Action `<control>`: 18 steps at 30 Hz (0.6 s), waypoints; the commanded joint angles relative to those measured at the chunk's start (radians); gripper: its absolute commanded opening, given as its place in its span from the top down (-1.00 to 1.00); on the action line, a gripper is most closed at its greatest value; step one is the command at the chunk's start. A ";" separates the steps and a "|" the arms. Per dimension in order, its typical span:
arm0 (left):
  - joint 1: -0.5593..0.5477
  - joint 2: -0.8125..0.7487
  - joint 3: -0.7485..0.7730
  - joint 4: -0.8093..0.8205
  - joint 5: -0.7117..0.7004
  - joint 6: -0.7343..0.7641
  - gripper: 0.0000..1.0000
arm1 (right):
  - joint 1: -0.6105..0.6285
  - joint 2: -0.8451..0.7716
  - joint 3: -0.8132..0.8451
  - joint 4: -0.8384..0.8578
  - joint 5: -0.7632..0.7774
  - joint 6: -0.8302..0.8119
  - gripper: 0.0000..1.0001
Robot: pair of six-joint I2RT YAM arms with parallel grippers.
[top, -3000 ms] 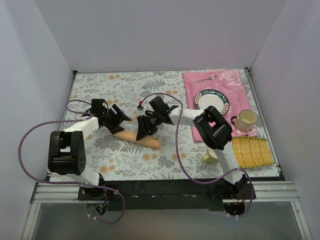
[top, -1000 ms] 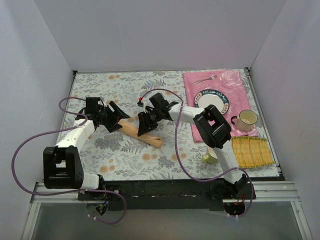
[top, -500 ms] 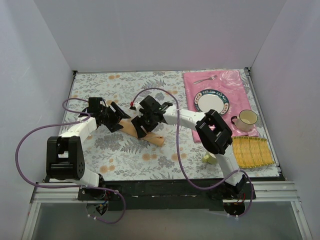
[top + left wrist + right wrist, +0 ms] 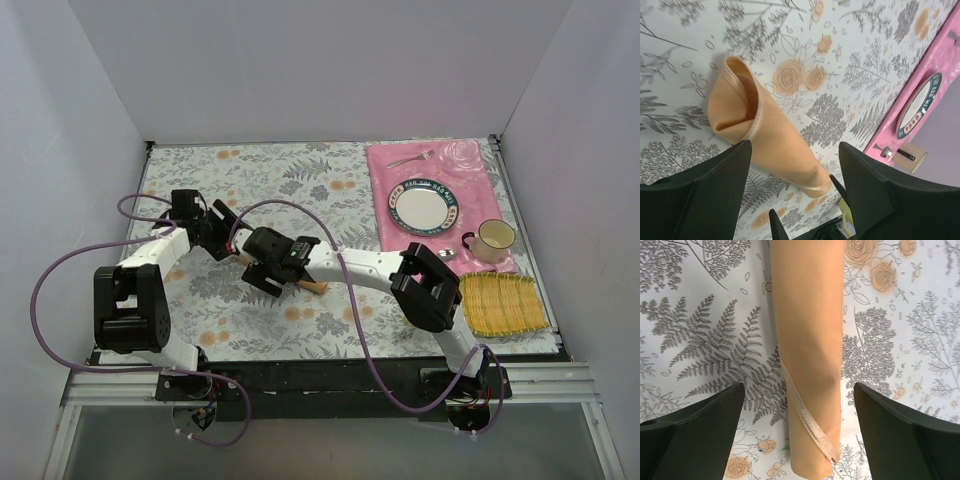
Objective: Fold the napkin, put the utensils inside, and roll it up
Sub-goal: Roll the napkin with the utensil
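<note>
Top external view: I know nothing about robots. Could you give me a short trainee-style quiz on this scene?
1. True or false: the peach-orange cloth napkin lies rolled into a tube.
2. Where is the slim silver metal fork? A) inside the roll B) on the pink rose-print placemat C) nowhere in view
3. Fill in: the left gripper and the right gripper both hover over the roll with jaws ____.
Key: 1 true; 2 B; 3 open.

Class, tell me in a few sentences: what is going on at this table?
Two robot arms are working on a peach napkin, rolled into a tube on the floral tablecloth. The left gripper and right gripper are both open, jaws straddling the roll. A fork lies on the pink placemat, outside it.
</note>
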 commanded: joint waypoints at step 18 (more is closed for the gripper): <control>0.049 -0.058 0.047 -0.032 0.015 -0.010 -0.40 | 0.039 0.098 -0.038 0.053 0.243 -0.078 -0.26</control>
